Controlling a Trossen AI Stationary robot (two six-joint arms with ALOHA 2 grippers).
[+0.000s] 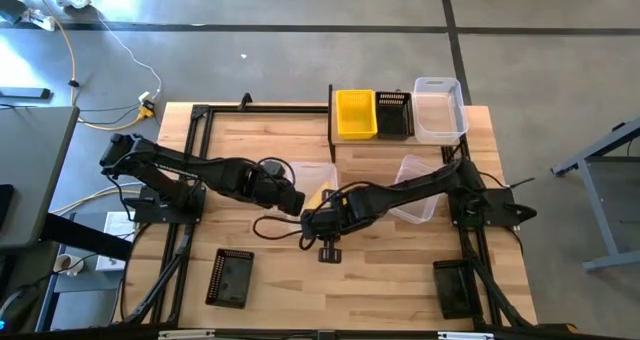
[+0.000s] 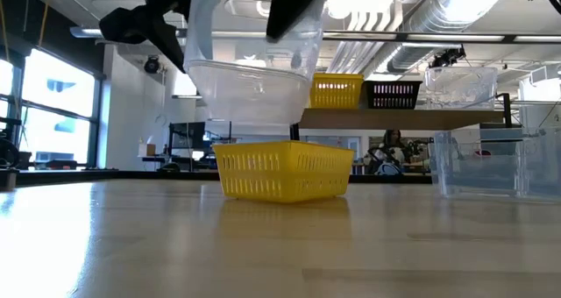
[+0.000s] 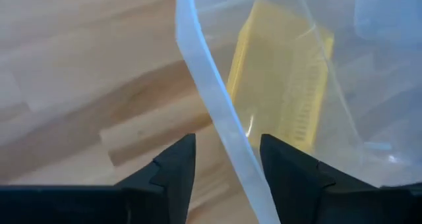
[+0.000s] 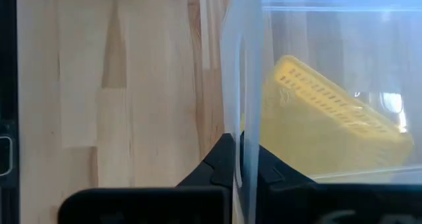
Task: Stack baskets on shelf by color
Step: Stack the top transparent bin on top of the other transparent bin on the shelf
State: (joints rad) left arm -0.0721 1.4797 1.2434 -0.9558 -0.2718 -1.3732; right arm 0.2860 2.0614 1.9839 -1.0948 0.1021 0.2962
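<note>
A clear basket (image 2: 254, 79) hangs in the air over a yellow basket (image 2: 280, 171) that rests flat on the table near its middle. My right gripper (image 4: 241, 168) is shut on the clear basket's wall. My left gripper (image 3: 227, 174) is open, its fingers on either side of the same basket's rim (image 3: 217, 112). The shelf (image 2: 403, 118) at the far edge carries a yellow basket (image 1: 355, 113), a black one (image 1: 393, 113) and a clear one (image 1: 440, 110). A second clear basket (image 1: 415, 190) sits on the table to the right. My right gripper pinches the clear basket's side wall at its rim (image 4: 241, 118), one finger inside and one outside. The basket is lifted clear of the table, roughly upright, above the yellow basket. My left gripper straddles the rim; I cannot tell whether a finger touches it.
A black basket (image 1: 230, 277) lies on the table near the near-left corner, and a dark flat object (image 1: 455, 285) lies near the near-right corner. Black frame rails (image 1: 190, 160) run along the table's left and right sides. Bare wood (image 1: 340, 285) lies between the two near corners.
</note>
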